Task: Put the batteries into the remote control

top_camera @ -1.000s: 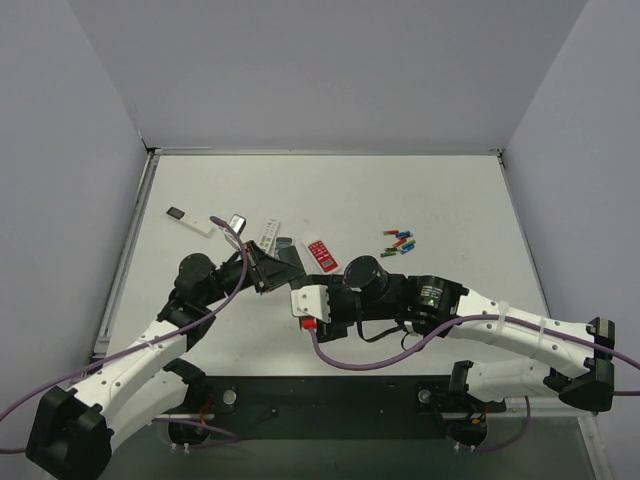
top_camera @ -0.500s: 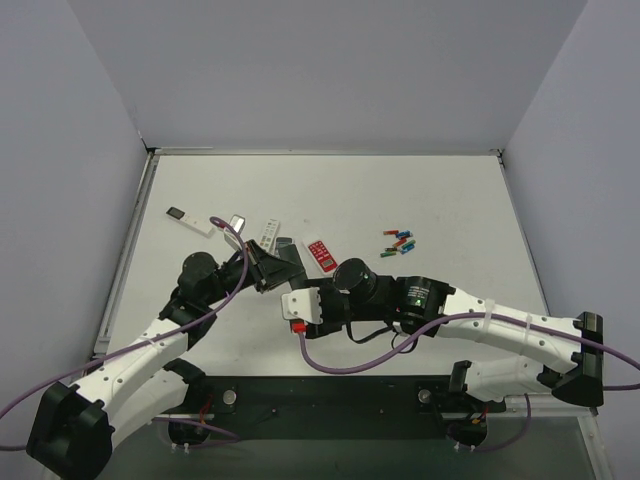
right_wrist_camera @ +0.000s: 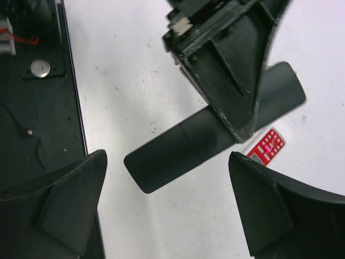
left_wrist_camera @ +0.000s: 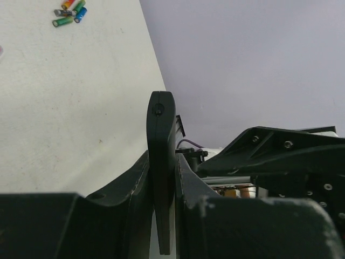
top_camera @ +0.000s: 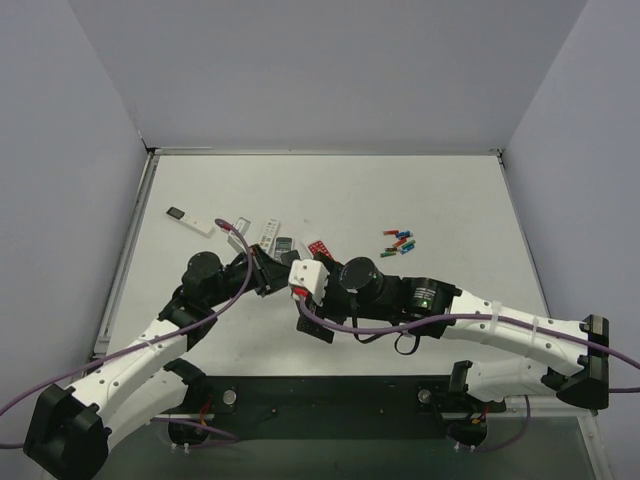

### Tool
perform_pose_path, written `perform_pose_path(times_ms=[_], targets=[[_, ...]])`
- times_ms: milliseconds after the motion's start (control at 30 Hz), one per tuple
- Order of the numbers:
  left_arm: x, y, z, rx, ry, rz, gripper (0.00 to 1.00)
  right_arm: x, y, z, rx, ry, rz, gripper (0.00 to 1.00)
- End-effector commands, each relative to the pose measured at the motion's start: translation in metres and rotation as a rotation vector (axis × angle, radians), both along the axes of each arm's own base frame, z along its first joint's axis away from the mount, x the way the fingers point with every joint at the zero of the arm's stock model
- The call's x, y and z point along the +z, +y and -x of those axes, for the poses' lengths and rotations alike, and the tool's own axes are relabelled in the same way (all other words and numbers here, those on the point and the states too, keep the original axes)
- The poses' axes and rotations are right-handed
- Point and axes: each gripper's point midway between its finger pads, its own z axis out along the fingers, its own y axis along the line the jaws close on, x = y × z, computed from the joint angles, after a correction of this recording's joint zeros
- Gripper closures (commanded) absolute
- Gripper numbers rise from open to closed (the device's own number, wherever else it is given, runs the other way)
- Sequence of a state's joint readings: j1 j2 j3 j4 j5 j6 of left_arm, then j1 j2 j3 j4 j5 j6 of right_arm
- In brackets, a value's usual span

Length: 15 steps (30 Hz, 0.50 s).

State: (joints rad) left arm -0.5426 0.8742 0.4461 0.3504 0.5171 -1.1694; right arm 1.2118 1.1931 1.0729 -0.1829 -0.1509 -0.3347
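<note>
Enclosure seen from above. A white table point(top_camera: 420, 200) formed the working surface, matt and faintly speckled in the wrist views. Plain pale lavender-grey panels closed it in: a far wall point(top_camera: 320, 70), a left wall point(top_camera: 60, 170) and a right wall point(top_camera: 590, 160), each meeting the table at its edge. A metal rail point(top_camera: 122, 262) ran along the table's left edge. A dark base plate point(top_camera: 330, 395) lay across the near edge. Lighting was even and diffuse, with soft shadows.
</note>
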Motion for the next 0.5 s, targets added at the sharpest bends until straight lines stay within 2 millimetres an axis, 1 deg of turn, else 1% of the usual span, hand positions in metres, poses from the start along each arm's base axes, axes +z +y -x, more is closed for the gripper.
perform_pose_path(times_ms=[0,33,67,133,167,200,267,300,333,367,400,467], targets=[[0.010,0.004,-0.012,0.059,-0.089,-0.041,1.00,0.023,-0.008,-0.014,-0.329,0.194,-0.194,0.07],[0.006,0.004,-0.014,0.062,-0.088,-0.055,1.00,0.019,-0.007,-0.014,-0.389,0.265,-0.214,0.03],[0.007,0.003,-0.015,0.060,-0.092,-0.056,1.00,0.016,-0.008,-0.016,-0.433,0.287,-0.217,0.01],[0.005,0.002,-0.017,0.058,-0.087,-0.061,1.00,0.006,-0.006,-0.018,-0.522,0.365,-0.222,0.00],[0.004,0.001,-0.017,0.058,-0.085,-0.061,1.00,0.002,-0.006,-0.021,-0.555,0.376,-0.220,0.00],[0.005,0.002,-0.017,0.058,-0.087,-0.059,1.00,-0.006,-0.004,-0.023,-0.581,0.391,-0.207,0.01],[0.004,0.002,-0.018,0.066,-0.084,-0.060,1.00,-0.010,-0.001,-0.026,-0.628,0.421,-0.215,0.02],[0.006,0.002,-0.018,0.069,-0.089,-0.057,1.00,-0.019,0.000,-0.027,-0.647,0.428,-0.188,0.04],[0.007,0.003,-0.019,0.074,-0.091,-0.057,1.00,-0.022,0.002,-0.029,-0.663,0.433,-0.180,0.06],[0.006,0.004,-0.019,0.080,-0.087,-0.061,1.00,-0.018,0.004,-0.031,-0.676,0.439,-0.187,0.08],[0.007,0.005,-0.019,0.083,-0.088,-0.063,1.00,-0.027,0.006,-0.032,-0.690,0.441,-0.163,0.10],[0.006,0.006,-0.020,0.094,-0.087,-0.068,1.00,-0.030,0.010,-0.034,-0.709,0.447,-0.161,0.12]])
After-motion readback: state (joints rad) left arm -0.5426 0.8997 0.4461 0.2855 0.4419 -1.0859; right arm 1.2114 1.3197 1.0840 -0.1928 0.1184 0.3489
